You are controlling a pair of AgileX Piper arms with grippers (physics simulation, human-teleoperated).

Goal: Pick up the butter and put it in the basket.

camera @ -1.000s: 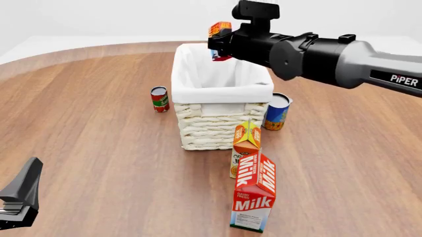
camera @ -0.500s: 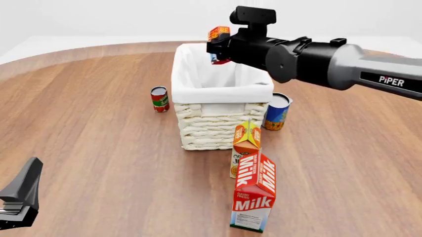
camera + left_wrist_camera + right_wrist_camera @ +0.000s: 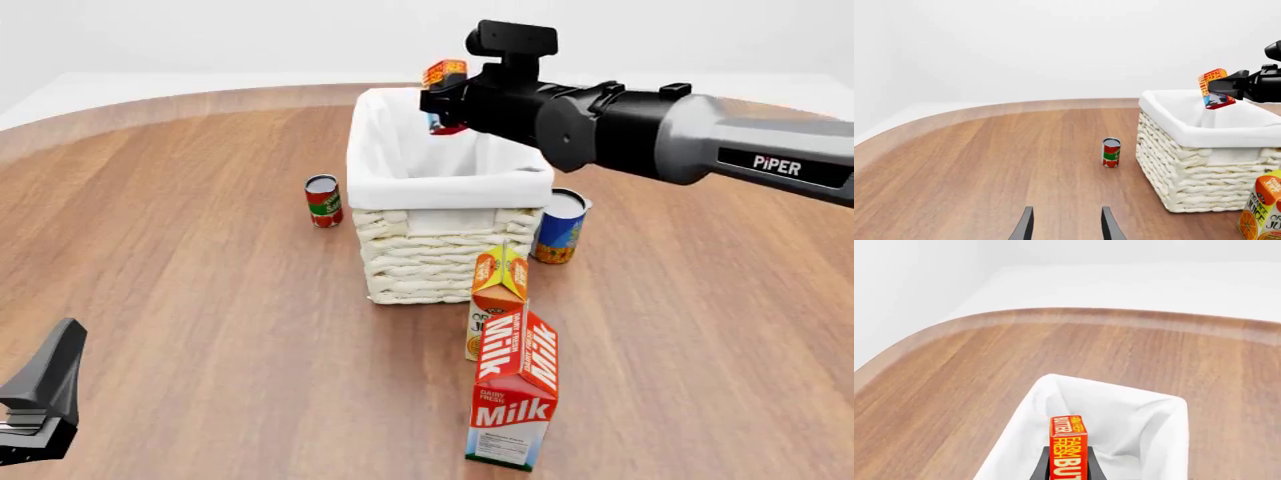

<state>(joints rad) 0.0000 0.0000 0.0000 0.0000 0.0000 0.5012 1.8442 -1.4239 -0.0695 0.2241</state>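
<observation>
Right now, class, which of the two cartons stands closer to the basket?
The orange juice carton: it stands right in front of the basket, while the red milk carton stands further forward, on the juice carton's near side.

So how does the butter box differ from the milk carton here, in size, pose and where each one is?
The butter is a small flat box; the milk carton is far taller, with a gabled top. The butter is held in the air by the right gripper over the basket; the milk carton stands upright on the table, nearer the camera than the basket. The milk carton is mostly red with white lettering; the butter box is orange-red and blue, with yellow in its lettering.
</observation>
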